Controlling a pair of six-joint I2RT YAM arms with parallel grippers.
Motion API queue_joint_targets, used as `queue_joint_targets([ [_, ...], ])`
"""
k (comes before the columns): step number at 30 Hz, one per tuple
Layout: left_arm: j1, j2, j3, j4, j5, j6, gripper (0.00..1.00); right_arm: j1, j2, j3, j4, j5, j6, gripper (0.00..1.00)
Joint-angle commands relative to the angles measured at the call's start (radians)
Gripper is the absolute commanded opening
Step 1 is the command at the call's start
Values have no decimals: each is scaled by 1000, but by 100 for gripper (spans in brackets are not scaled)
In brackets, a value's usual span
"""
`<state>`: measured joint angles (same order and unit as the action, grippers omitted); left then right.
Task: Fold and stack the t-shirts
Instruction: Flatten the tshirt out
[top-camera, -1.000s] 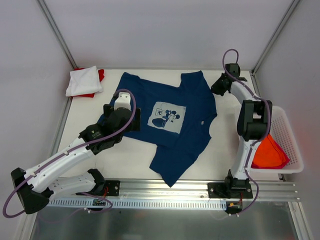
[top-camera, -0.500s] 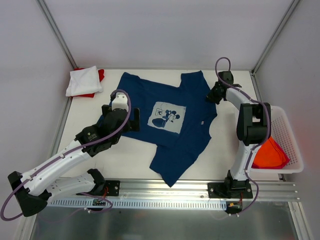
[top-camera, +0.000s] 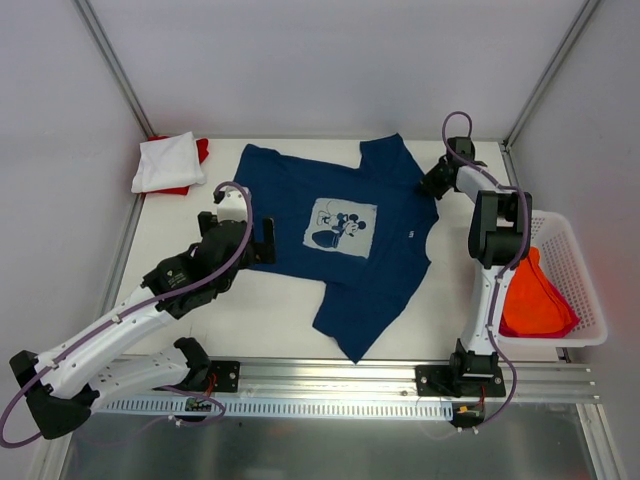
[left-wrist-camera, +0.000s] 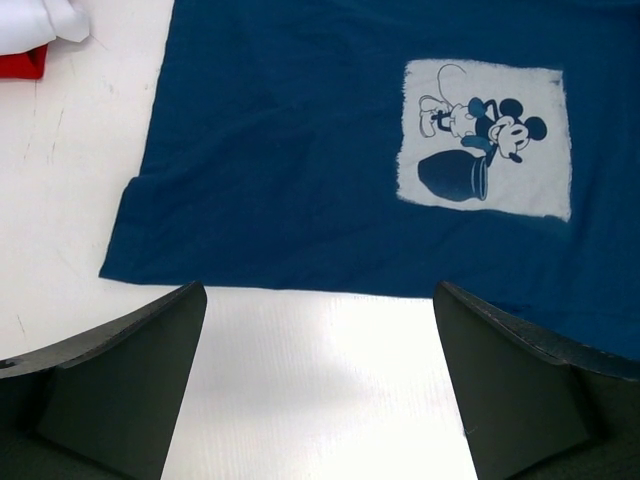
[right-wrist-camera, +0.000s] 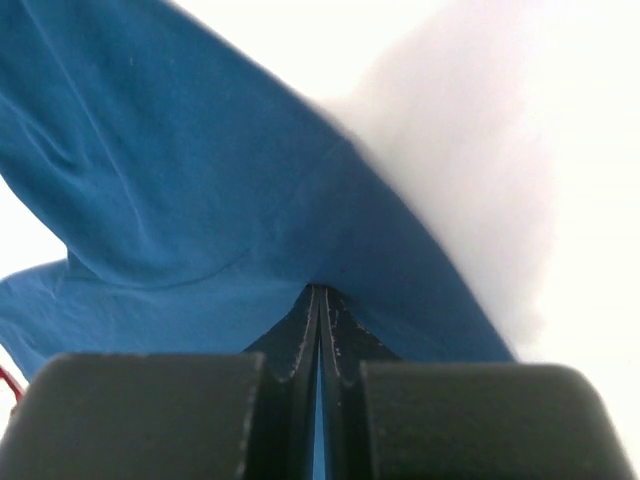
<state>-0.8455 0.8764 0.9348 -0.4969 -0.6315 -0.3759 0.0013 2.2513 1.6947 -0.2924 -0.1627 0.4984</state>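
A navy blue t-shirt (top-camera: 350, 235) with a pale square cartoon print (top-camera: 342, 228) lies spread flat on the white table. My right gripper (top-camera: 433, 185) is shut on its far right shoulder edge; in the right wrist view blue cloth (right-wrist-camera: 200, 170) is pinched between the closed fingertips (right-wrist-camera: 322, 300). My left gripper (top-camera: 238, 222) stands wide open over bare table just short of the shirt's left hem (left-wrist-camera: 300, 285), with nothing between its fingers (left-wrist-camera: 120, 380). A folded white t-shirt (top-camera: 168, 162) rests on a red one (top-camera: 201, 150) at the back left.
A white lattice basket (top-camera: 583, 262) sits at the right table edge with an orange t-shirt (top-camera: 535, 300) inside. The white and red pile shows at the top left corner of the left wrist view (left-wrist-camera: 40, 20). Walls close in the back and sides.
The right gripper, still shut on the shoulder, dragged the navy shirt slightly right and back. The left gripper barely moved, staying open.
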Motion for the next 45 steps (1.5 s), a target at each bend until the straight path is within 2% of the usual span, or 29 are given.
queue_joint_targets([
  [1,-12,-16,-7,20,-19,2,99,-41,40,77,-34,20,14,0],
  [9,-12,32,12,20,-28,3,99,-50,152,273,-94,-8,8,1],
  [12,-12,45,9,23,-20,-6,99,-47,217,362,-90,-44,20,0],
  [17,-10,94,1,44,-92,15,99,-32,304,584,-65,-158,-12,1],
  [18,-10,104,5,61,-112,25,99,-30,298,594,-68,-181,-21,28],
  [19,-9,124,9,67,-132,34,99,-27,275,588,-67,-208,-26,44],
  [20,-6,131,13,78,-154,51,99,-21,190,567,-65,-210,-35,68],
  [22,2,141,25,115,-148,66,99,-12,60,424,-32,-204,-72,92],
  [23,6,141,29,127,-139,72,99,-3,-12,368,-25,-184,-86,98],
  [24,9,139,30,138,-117,74,99,-3,-161,277,-46,-169,-113,100],
  [26,13,124,30,178,-94,86,99,28,-305,202,-83,-129,-136,99],
  [27,16,119,21,195,-80,94,99,40,-446,163,-108,-120,-147,99],
  [29,26,108,3,263,-73,129,99,96,-582,42,-197,-57,-168,99],
  [30,57,105,-20,279,-63,129,99,117,-708,-1,-227,-34,-175,99],
  [32,111,95,-45,284,19,91,99,181,-845,-175,-294,63,-158,99],
  [33,181,85,-83,284,57,68,99,201,-992,-255,-277,81,-153,99],
  [34,222,55,-111,284,138,-8,99,221,-1065,-415,-266,121,-141,99],
  [36,310,6,-216,277,237,-117,99,262,-1230,-598,-205,167,-71,99],
  [37,369,-51,-262,287,316,-206,99,299,-1419,-701,-179,260,-43,99],
  [38,378,-78,-302,305,332,-230,99,319,-1517,-897,-156,296,-14,99],
  [40,378,-140,-413,359,354,-268,99,365,-1747,-1051,-174,372,81,99],
  [41,378,-151,-441,374,372,-274,99,380,-1794,-1140,-212,385,122,99],
  [42,378,-154,-482,392,380,-276,99,393,-1826,-1167,-302,397,140,100],
  [45,378,-116,-524,408,415,-271,99,445,-1851,-1233,-425,391,186,99],
])
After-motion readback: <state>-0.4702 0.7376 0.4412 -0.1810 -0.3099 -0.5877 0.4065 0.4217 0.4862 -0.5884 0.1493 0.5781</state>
